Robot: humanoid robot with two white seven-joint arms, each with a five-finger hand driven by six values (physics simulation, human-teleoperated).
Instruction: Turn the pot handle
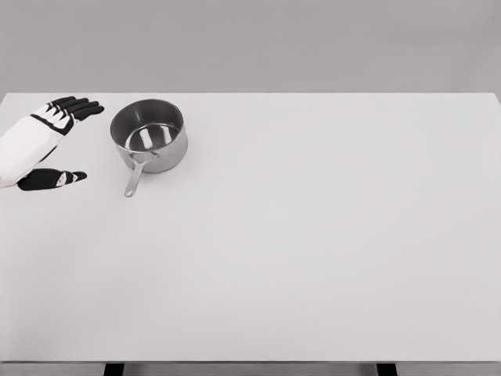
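White table (313,235), steel pot (149,135) with handle (134,180) toward camera, left hand (43,141) beside it, fingers (78,106) released.

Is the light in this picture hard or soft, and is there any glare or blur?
Head view: soft, even light, with hardly any shadows on the table; the steel pot shows bright reflections inside; everything looks sharp, including the left hand; no visible distortion.
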